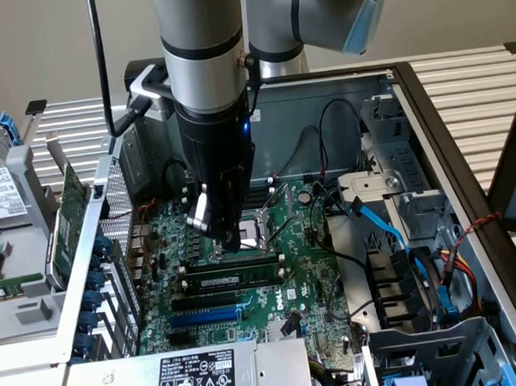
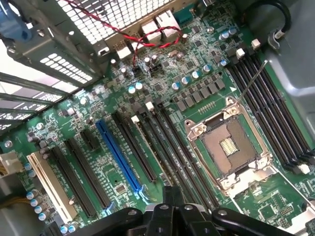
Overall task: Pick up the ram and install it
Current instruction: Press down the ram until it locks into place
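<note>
My gripper (image 1: 232, 244) hangs inside the open computer case over the green motherboard (image 1: 310, 277), its fingers shut with nothing visible between them. Just below its tip the ram (image 1: 240, 265), a long narrow green stick, stands in a black slot beside the processor socket (image 1: 264, 220). A second stick with a white label (image 1: 231, 281) sits in the neighbouring slot. Whether the fingertips touch the ram's top edge I cannot tell. In the wrist view the shut gripper (image 2: 170, 192) points down at the row of long black slots (image 2: 162, 142).
A blue slot (image 1: 204, 317) (image 2: 118, 152) lies beyond the memory slots. Blue cables (image 1: 390, 229) and drive bays crowd the exterior view's right. A green expansion card (image 1: 65, 225) stands outside the case wall on the left. Red and black wires (image 2: 138, 37) run near the rear ports.
</note>
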`<action>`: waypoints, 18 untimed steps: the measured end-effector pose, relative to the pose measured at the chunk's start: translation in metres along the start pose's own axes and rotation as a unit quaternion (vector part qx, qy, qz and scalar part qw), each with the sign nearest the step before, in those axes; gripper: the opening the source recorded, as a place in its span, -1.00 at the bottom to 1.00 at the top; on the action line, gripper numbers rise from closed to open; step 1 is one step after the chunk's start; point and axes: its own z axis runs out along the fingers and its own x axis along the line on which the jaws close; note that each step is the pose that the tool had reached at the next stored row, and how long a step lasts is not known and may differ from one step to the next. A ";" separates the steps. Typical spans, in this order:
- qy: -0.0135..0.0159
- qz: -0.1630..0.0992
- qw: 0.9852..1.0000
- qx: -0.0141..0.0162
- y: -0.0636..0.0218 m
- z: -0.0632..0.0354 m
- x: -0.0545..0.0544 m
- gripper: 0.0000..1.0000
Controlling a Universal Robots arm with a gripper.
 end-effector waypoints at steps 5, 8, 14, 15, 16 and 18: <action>0.000 0.041 0.999 0.001 0.0000 0.0003 0.000 -0.77; 0.000 0.066 0.998 0.001 0.0000 0.0006 0.000 -0.77; -0.001 0.114 0.993 0.003 0.0000 0.0013 0.000 -0.77; -0.001 0.122 0.993 0.003 0.0000 0.0014 0.000 -0.77; -0.001 0.129 0.992 0.003 0.0000 0.0015 0.000 -0.77; -0.001 0.144 0.990 0.003 0.0000 0.0018 0.000 -0.77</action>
